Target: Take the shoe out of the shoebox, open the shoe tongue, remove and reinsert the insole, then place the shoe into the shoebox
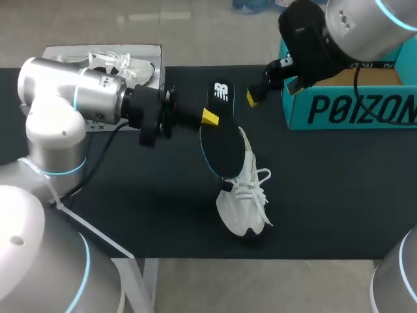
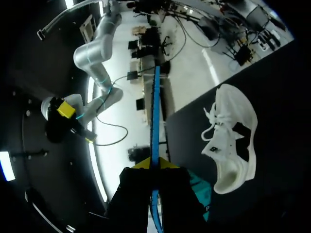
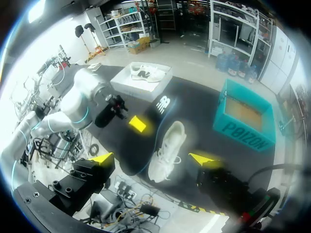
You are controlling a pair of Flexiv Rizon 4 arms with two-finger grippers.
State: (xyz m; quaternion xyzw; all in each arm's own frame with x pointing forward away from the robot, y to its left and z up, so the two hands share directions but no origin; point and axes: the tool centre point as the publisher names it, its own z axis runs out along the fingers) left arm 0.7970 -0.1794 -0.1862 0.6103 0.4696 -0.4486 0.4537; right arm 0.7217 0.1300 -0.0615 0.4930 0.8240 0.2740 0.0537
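Aloft, logo-marked insole (image 1: 221, 142) in left fingers (image 1: 210, 118)

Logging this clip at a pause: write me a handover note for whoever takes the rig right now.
Left gripper: jaws shut on the insole, held up near the shoe.
Right gripper: open, empty, near the shoebox.
Shoe lies on the table, outside the shoebox.
Done: shoe out, insole out.
To do: reinsert insole, put shoe back in shoebox.
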